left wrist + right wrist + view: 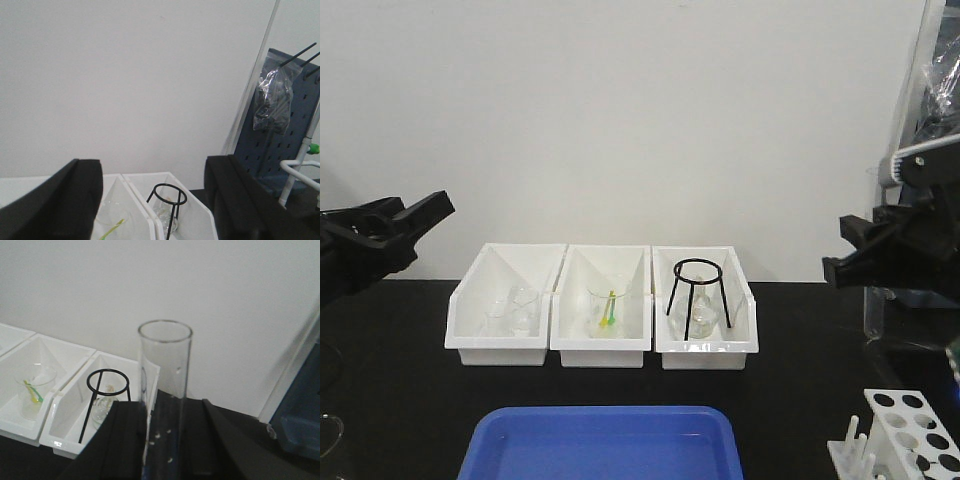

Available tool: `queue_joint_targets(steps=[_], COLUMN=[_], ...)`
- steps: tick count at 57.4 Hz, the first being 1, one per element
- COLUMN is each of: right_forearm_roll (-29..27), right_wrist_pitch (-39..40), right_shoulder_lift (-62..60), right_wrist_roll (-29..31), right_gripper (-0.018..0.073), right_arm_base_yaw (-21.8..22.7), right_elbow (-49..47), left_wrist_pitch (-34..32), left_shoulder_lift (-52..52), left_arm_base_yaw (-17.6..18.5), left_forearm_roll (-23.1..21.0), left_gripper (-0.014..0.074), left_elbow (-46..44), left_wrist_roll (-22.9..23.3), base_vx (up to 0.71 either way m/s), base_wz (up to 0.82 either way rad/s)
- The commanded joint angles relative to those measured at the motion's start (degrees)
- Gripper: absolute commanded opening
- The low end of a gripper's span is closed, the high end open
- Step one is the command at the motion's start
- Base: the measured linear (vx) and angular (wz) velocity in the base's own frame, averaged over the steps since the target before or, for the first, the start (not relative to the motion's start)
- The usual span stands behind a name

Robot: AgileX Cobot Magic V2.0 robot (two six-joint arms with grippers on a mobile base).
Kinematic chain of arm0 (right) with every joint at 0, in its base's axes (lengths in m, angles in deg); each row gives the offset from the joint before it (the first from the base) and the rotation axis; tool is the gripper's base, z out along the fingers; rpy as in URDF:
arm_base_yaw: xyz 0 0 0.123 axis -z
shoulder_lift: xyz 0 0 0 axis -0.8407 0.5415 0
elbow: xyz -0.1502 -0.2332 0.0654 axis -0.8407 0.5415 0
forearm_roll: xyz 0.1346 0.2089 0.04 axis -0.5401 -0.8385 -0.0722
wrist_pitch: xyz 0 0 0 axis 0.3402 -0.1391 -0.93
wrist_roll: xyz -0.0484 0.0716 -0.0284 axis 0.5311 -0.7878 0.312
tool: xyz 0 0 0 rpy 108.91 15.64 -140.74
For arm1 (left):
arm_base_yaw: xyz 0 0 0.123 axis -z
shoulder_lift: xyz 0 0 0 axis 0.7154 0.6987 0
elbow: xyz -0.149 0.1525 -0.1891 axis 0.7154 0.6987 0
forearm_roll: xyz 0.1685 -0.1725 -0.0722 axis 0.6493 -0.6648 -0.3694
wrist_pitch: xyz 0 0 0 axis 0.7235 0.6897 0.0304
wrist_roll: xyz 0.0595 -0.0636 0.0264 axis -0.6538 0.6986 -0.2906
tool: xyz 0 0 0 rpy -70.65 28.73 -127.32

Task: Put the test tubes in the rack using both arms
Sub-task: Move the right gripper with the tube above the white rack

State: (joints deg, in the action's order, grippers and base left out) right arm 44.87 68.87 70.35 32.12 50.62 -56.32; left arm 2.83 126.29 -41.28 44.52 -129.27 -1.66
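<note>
My right gripper is shut on a clear glass test tube, whose open mouth sticks up above the jaws. In the front view this gripper hangs high at the right, above and behind the white rack at the bottom right corner. I cannot make out the tube there. My left gripper is raised at the far left. In the left wrist view it is open and empty, with wide-apart fingers. No other test tubes show.
Three white bins stand in a row at the back of the black table, holding beakers, a flask and a black wire tripod. A blue tray lies at the front centre. A pegboard stand is at the right.
</note>
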Motion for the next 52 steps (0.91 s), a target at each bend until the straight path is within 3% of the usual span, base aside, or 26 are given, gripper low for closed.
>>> queue_joint_targets(steps=[1, 17, 52], right_forearm_roll=[-0.33, -1.68, -1.62], right_wrist_pitch=[8.55, 17.36, 22.17], right_shoulder_lift=[-5.20, -11.28, -11.56], right_wrist_roll=[0.19, -2.53, -4.35], right_gripper=[-0.0009, -0.0009, -0.0009], right_arm_base_yaw=[0.42, 2.08, 2.08], right_elbow=[4.15, 17.61, 18.18], left_wrist_pitch=[-2.08, -0.38, -0.43], left_shoulder_lift=[-1.96, -1.85, -1.85], left_arm_base_yaw=[-0.01, -0.01, -0.01], left_forearm_roll=[-1.52, -1.52, -1.52], left_gripper=[0.0543, 0.0543, 0.0543], left_elbow=[-1.95, -1.95, -1.95], left_wrist_roll=[0.01, 0.01, 0.01], base_vx=[0.00, 0.00, 0.00], base_wz=[0.00, 0.00, 0.00])
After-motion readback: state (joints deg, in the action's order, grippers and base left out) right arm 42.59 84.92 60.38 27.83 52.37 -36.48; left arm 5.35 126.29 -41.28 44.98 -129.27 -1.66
